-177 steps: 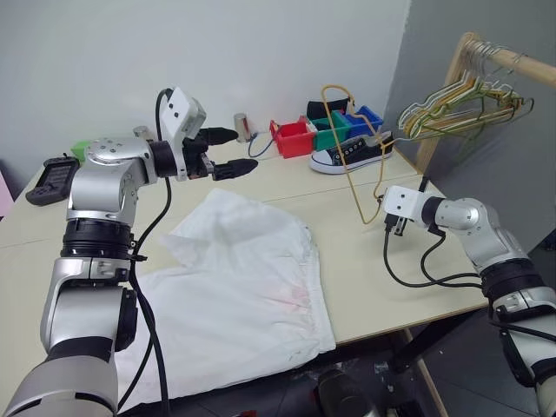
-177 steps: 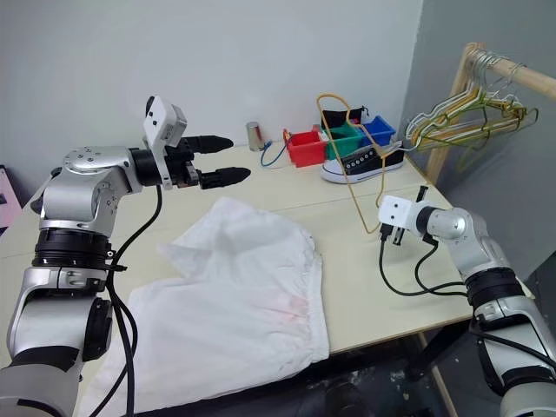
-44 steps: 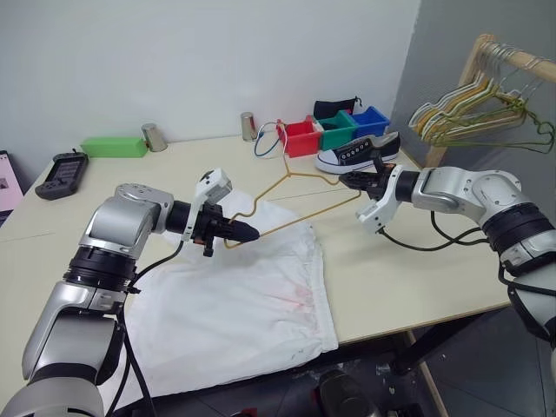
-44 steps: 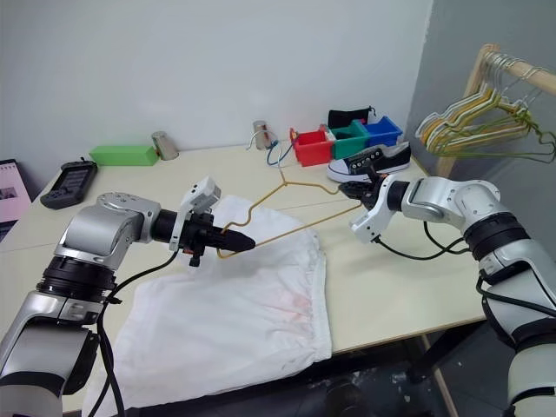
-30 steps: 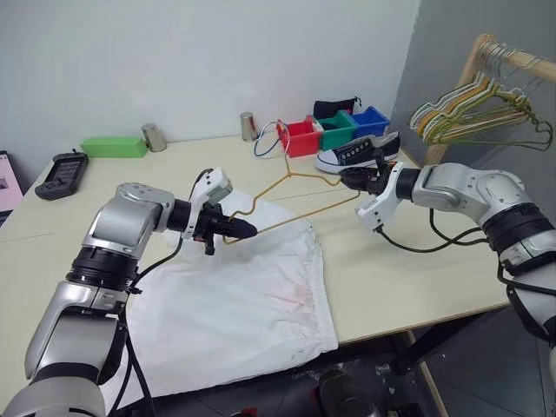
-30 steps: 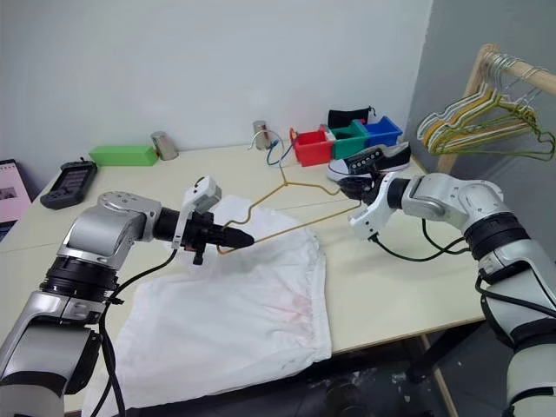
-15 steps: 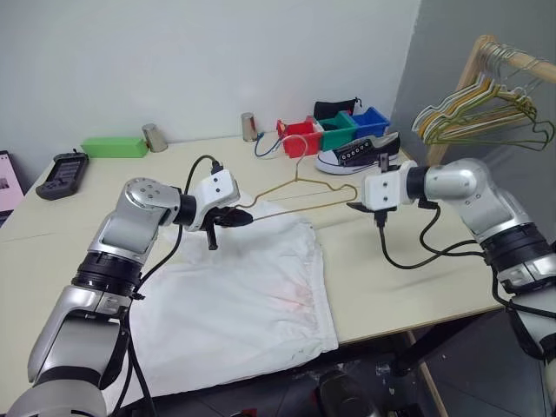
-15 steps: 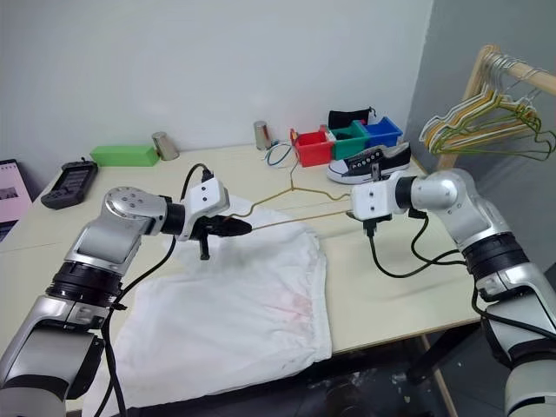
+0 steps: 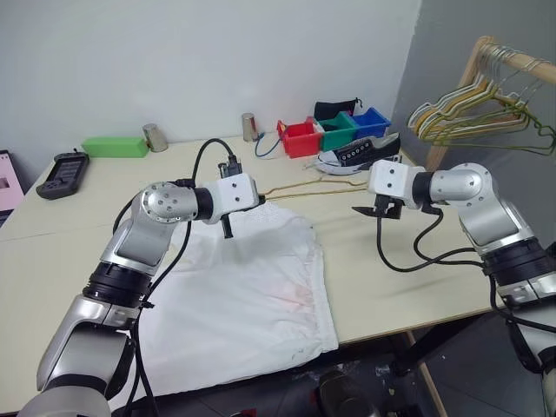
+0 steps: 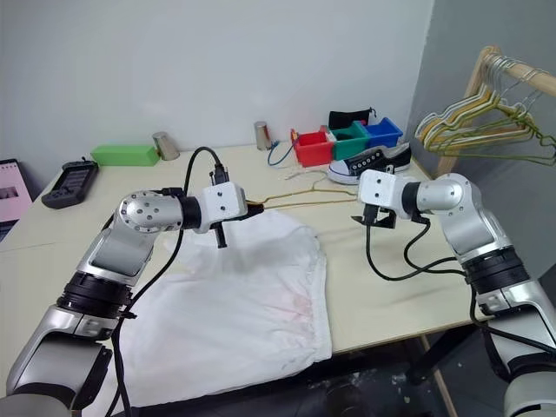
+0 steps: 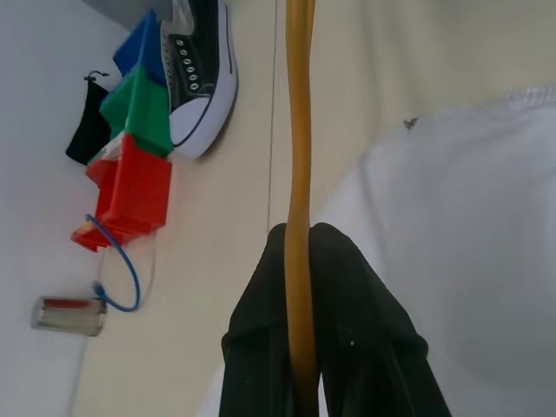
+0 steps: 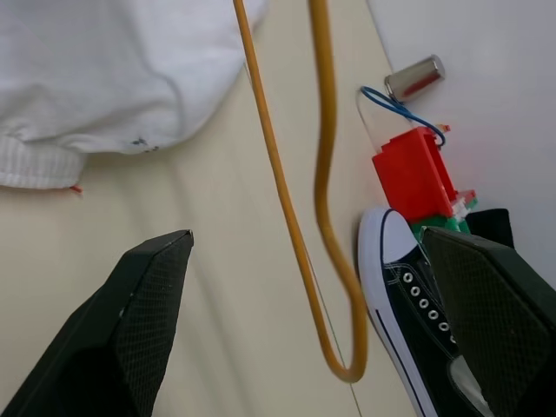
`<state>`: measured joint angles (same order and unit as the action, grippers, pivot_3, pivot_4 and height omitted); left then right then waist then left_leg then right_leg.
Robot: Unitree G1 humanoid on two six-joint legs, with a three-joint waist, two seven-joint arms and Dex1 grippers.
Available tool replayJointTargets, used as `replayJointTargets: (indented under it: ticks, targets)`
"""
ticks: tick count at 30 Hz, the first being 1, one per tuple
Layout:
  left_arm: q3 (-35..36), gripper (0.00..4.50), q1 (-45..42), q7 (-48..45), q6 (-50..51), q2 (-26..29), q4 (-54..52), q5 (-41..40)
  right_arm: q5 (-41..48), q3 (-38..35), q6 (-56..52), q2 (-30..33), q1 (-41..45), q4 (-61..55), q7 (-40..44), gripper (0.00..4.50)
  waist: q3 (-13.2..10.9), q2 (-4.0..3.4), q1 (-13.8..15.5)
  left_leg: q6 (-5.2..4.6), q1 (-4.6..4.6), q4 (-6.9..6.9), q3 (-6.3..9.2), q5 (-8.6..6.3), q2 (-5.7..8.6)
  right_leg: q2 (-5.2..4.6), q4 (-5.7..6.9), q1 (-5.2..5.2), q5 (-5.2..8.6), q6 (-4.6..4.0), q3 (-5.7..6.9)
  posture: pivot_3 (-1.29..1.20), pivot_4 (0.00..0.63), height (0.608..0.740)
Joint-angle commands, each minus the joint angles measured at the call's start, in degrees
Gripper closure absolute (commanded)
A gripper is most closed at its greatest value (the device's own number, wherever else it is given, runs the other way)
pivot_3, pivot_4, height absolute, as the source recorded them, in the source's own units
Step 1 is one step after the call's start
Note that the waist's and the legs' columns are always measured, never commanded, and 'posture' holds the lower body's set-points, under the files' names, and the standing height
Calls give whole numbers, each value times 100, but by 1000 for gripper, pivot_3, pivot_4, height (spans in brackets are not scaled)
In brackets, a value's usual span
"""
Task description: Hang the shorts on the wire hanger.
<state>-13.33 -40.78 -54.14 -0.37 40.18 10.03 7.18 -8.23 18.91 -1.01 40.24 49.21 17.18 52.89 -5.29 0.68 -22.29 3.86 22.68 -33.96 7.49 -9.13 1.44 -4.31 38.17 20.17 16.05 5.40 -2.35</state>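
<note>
Now the left gripper point(image 11: 300, 261) has its fingers clenched on the wire hanger point(image 9: 304, 190), held level above the shorts point(image 9: 234, 287) spread on the surface point(image 9: 408, 261). At 3 o'clock, the right gripper point(image 12: 304, 339) is released. Red point(image 9: 296, 138), green point(image 9: 334, 130) and blue point(image 9: 369, 121) bins sit at 12 o'clock, contents unclear.

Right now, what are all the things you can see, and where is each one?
shorts: one, white, spread on the table's near side.
wire hanger: one, tan-yellow, held level above the shorts' far edge.
table: one, cream.
bins: three, red, green, blue, at the far edge.
shoe: one, black and white, in front of the bins.
green box: one, far left.
metal cans: two, silver, along the far edge.
handheld device: one, black, left edge.
rack hangers: several, on a wooden rail, right.
left gripper: jaws shut on the wire hanger.
right gripper: jaws open, beside the hanger's end.
</note>
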Motion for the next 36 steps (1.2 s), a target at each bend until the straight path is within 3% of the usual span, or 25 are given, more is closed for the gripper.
replayJointTargets:
  ticks: [1, 6, 7, 9, 20, 26, 32, 34, 36]
  targets:
    - [59, 4500, -61, 227, -282, 11, -196, 190, -321, -64, 127, -35, 304, 190, -172, 57, 0, 0, 6, 0, 0, 0, 0, 0, 0, 0, 0, 0, 0, 0, 0, -307, 1, 740]
    - [24, 4500, -74, 250, -435, -7, -257, 332, -545, -28, 215, -144, 392, 522, -208, 57, 0, 0, 12, 0, 2, 0, 1, 0, 1, 0, -2, -1, 0, 0, 1, -299, 3, 740]
    - [27, 4500, -63, 251, -461, -4, -251, 346, -556, -41, 224, -159, 403, 552, -197, 422, 0, 0, 10, 0, 2, 0, 1, 0, 1, 0, -2, -1, 0, 0, 1, -298, 3, 740]
    - [39, 4500, -61, 277, -534, 11, -225, 380, -574, -60, 261, -177, 420, 599, -172, 651, 0, 0, 4, 0, 1, 0, 1, 0, 0, 0, -1, 0, 0, 0, 1, -297, 4, 740]
    - [70, 4500, -175, 336, -691, -6, -56, 442, -758, -50, 532, -204, 480, 798, -155, 3300, 0, 0, 11, 0, 1, 0, 2, 0, 1, 0, -1, 0, 0, 0, 1, -295, 7, 740]
    - [64, 4500, -233, 380, -764, -28, 26, 471, -840, -81, 650, -206, 485, 862, -157, 4495, 0, 0, 12, 0, 2, 0, 2, 0, 1, 0, -1, -1, 0, 0, 1, -297, 4, 740]
    - [91, 4500, -324, 466, -844, -70, 73, 442, -873, -91, 710, -221, 500, 922, -147, 4495, 0, 0, 7, 0, 1, 0, 3, 0, 1, 0, -1, -1, 0, 0, 2, -295, 5, 740]
    - [112, 4003, -335, 448, -881, -63, 75, 413, -883, -86, 728, -209, 484, 914, -141, 4500, 0, 0, 8, 0, 1, 0, 2, 0, 1, 0, -1, -1, 0, 0, 2, -295, 5, 740]
    - [151, 3782, -360, 425, -951, -25, 91, 370, -879, -90, 723, -209, 471, 910, -135, 4500, 0, 0, 8, 0, 1, 0, 3, 0, 1, 0, -1, -1, 0, 0, 2, -294, 5, 740]
